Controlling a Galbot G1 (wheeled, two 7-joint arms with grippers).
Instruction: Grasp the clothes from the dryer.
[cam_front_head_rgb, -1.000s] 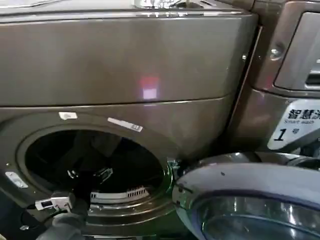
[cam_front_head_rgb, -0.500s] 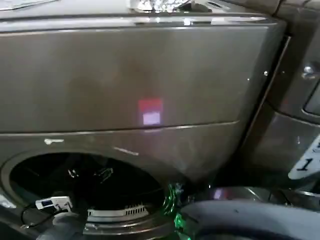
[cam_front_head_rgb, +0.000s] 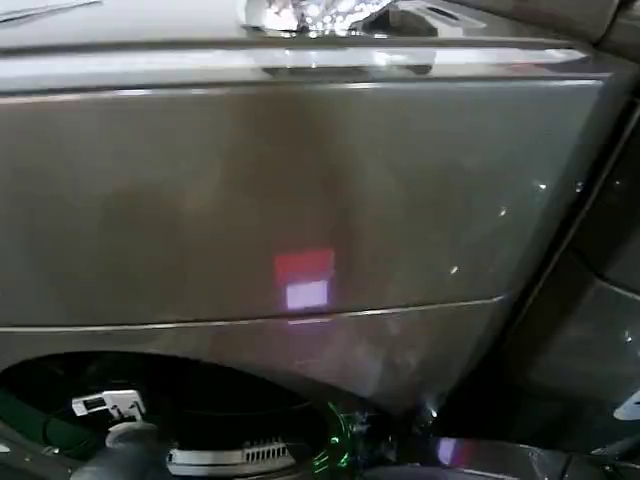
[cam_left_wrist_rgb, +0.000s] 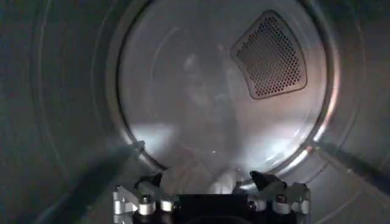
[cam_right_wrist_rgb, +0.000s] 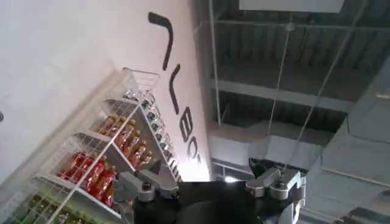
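The left gripper (cam_left_wrist_rgb: 208, 182) is seen deep inside the dryer (cam_front_head_rgb: 300, 200) drum, fingers spread around the pale clothes (cam_left_wrist_rgb: 201, 178) (grip not confirmed). No legible lettering is made out on the dryer front.

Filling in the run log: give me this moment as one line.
left gripper: open, inside dryer drum | clothes: between its fingers, ungrasped | right gripper: parked, aimed upward

dryer (cam_front_head_rgb: 300, 200) porthole cut off at the head view's bottom edge, clothes (cam_left_wrist_rgb: 201, 176) dim, partly behind left gripper (cam_left_wrist_rgb: 210, 182)
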